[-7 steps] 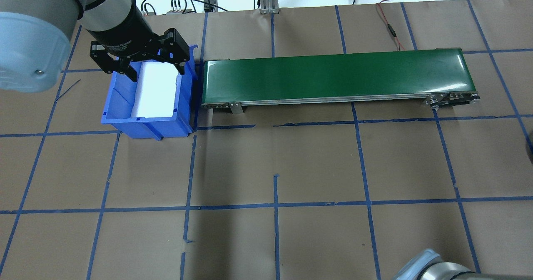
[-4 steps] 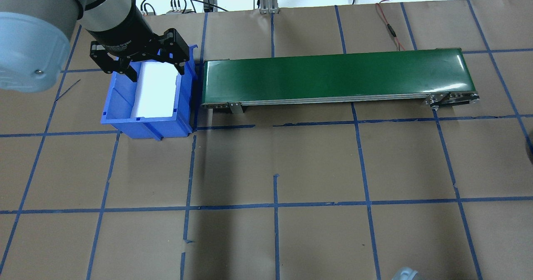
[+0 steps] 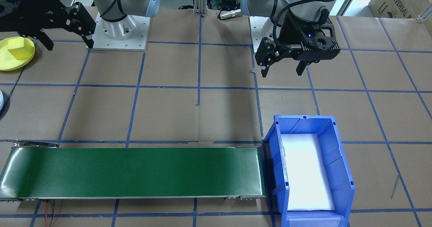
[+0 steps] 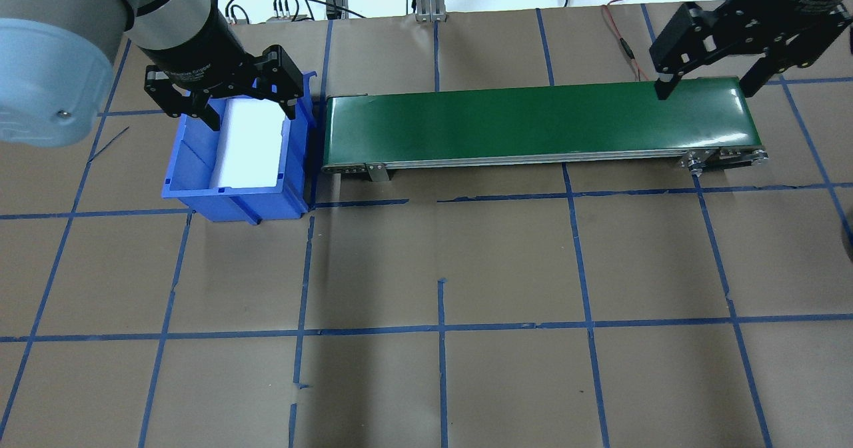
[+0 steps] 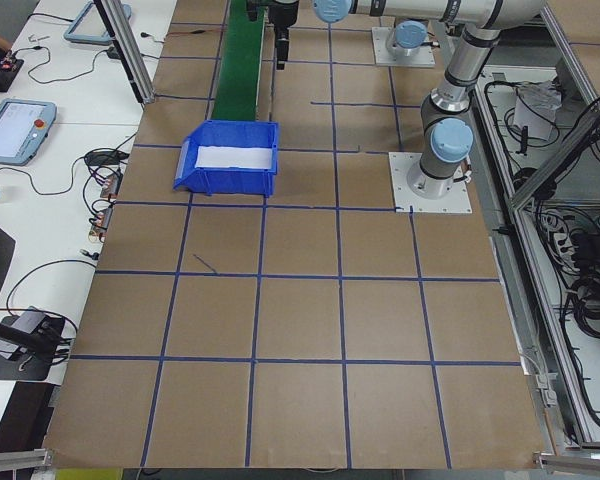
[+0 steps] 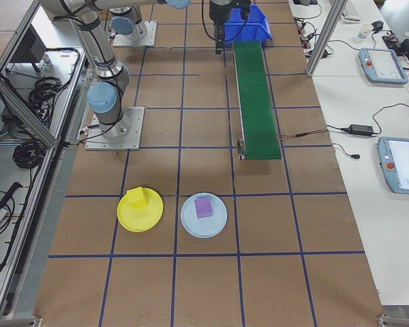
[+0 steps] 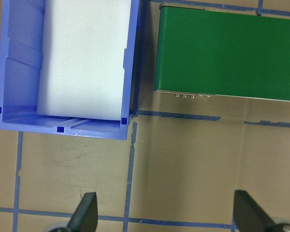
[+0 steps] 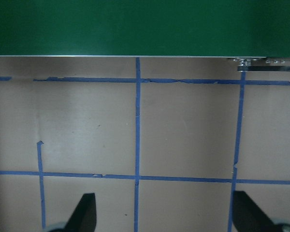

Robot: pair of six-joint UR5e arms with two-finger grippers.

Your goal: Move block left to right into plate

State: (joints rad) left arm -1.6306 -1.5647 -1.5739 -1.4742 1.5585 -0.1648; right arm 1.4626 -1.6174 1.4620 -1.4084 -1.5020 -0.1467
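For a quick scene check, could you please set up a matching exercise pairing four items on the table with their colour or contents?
Things:
1. conveyor belt
2. bin
3. yellow plate
4. pale blue plate

States:
A. holds a purple block
B. dark green, nothing on it
C. blue, lined with white foam
D. holds a yellow block

Pairs: 1-B, 2-C, 3-D, 4-A

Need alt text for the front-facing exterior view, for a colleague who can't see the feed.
A yellow block lies in the yellow plate at far left, with the open right gripper beside it. The open left gripper hangs over bare table behind a blue bin, which sits at the end of an empty green conveyor.
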